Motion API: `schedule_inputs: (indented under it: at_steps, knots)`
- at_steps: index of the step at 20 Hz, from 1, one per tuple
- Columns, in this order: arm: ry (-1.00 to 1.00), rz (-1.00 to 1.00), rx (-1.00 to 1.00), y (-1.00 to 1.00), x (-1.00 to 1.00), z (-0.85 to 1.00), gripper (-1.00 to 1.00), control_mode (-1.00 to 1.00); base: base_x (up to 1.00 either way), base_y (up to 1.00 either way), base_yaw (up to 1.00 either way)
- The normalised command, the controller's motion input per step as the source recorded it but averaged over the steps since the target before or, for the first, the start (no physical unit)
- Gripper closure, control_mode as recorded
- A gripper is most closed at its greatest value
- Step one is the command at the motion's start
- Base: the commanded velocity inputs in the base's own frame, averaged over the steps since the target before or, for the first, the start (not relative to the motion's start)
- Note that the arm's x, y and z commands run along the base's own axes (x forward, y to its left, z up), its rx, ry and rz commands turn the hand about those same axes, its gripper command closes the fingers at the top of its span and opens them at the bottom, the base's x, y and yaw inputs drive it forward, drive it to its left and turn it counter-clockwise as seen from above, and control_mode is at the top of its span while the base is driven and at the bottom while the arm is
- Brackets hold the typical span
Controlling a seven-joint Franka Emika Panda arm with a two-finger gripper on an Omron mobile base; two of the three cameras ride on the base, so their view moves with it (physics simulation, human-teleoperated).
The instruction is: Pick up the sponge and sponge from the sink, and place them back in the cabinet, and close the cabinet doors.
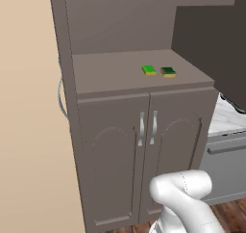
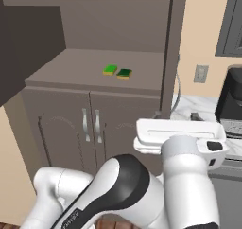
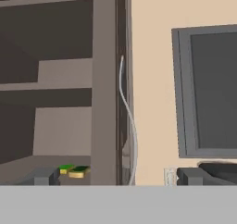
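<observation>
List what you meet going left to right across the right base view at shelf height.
open cabinet door → bright green sponge → darker green sponge → silver door handle → wall outlet

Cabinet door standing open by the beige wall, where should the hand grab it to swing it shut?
Grip the silver bar handle at mid-height, the open hand coming from the wall side, fingers across it: it runs upright and bows outward, leaving a gap behind.
</observation>
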Motion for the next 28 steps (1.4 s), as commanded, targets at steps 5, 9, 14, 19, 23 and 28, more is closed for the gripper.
schedule_inputs:
  at_steps: [5, 9, 14, 19, 23, 28]
  knots:
    - [0.0, 0.05, 0.0, -0.21, 0.13, -0.01, -1.0, -1.0, 0.0, 0.0, 0.0]
    - [0.0, 0.05, 0.0, -0.19, 0.11, -0.04, -1.0, -1.0, 0.0, 0.0, 0.0]
    - [0.0, 0.06, 0.0, -0.16, 0.1, -0.06, -1.0, -1.0, 0.0, 0.0, 0.0]
    - [0.0, 0.05, 0.0, -0.09, 0.15, -0.07, -1.0, -1.0, 0.0, 0.0, 0.0]
    - [0.0, 0.03, 0.0, -0.04, 0.19, -0.08, -1.0, -1.0, 0.0, 0.0, 0.0]
    - [0.0, 0.02, 0.0, -0.02, 0.25, -0.06, -1.0, -1.0, 0.0, 0.0, 0.0]
